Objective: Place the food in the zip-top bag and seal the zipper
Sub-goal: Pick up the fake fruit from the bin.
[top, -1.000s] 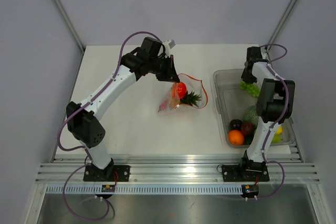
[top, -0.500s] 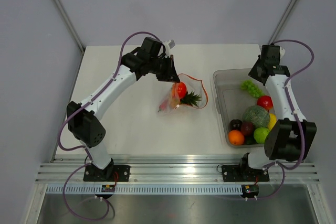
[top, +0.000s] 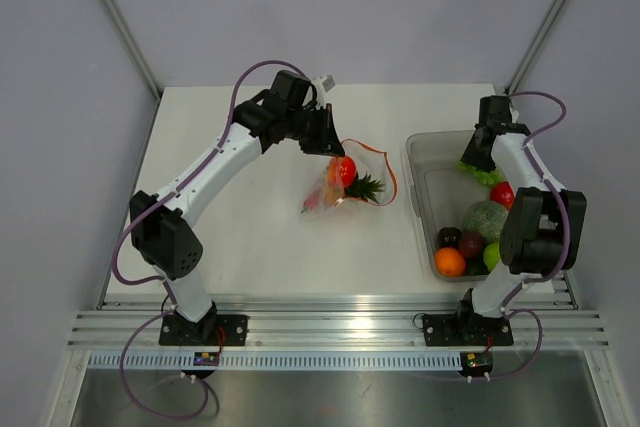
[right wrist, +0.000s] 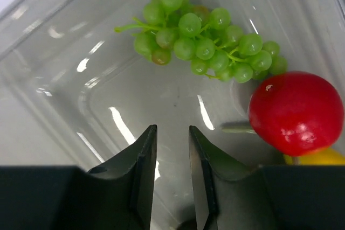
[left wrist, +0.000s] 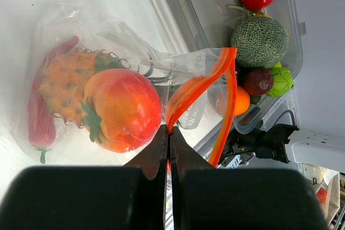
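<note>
I am mid-loading. The table [top: 250, 237] is matte white, and on its right side stands the rigid clear bin [top: 435, 197], hard-walled and glossy, with most of the food in it. The zip-top bag [left wrist: 97, 30] lies near the table's middle. It is thin, crinkled film and already holds a bumpy orange pineapple [left wrist: 67, 87], a smooth round tomato [left wrist: 121, 109] and a slim red chili [left wrist: 40, 125]. My left hand [left wrist: 168, 133] is pinched shut on the zipper [left wrist: 229, 79], the stiff orange strip, lifting one lip so the mouth gapes toward the bin. My right hand [right wrist: 172, 130] hangs in the bin's far corner, fingers a little apart and gripping nothing. It is just short of the grapes [right wrist: 205, 41], a knobbly green cluster on a thin stem, with a glossy red ball [right wrist: 294, 111] beside them. Next, I judge, I must advance onto the cluster, close gently across its beads, and carry it to the held-open mouth without tugging the film.
</note>
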Action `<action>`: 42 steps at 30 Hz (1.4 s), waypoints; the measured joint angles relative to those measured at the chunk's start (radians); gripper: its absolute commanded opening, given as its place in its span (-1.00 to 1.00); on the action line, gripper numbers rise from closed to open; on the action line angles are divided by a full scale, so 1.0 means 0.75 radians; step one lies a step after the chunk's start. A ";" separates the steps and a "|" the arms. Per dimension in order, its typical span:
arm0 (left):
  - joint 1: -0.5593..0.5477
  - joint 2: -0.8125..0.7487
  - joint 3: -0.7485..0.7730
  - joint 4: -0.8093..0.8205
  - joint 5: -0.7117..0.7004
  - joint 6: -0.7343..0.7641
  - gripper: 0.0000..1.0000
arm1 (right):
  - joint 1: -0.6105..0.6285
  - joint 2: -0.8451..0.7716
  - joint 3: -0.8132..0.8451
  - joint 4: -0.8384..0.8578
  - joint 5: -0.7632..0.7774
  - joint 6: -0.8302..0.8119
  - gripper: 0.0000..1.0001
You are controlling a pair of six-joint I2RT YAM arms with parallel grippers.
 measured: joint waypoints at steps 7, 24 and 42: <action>0.000 0.000 -0.002 0.000 0.000 0.009 -1.00 | 0.197 0.226 0.147 -0.019 0.249 -0.205 -0.21; 0.053 0.000 -0.051 0.012 0.011 0.027 -1.00 | 0.255 0.477 0.232 0.155 0.548 -0.536 0.22; 0.054 0.000 -0.052 0.012 0.025 0.030 -1.00 | 0.256 0.572 0.124 0.524 0.660 -0.562 -0.67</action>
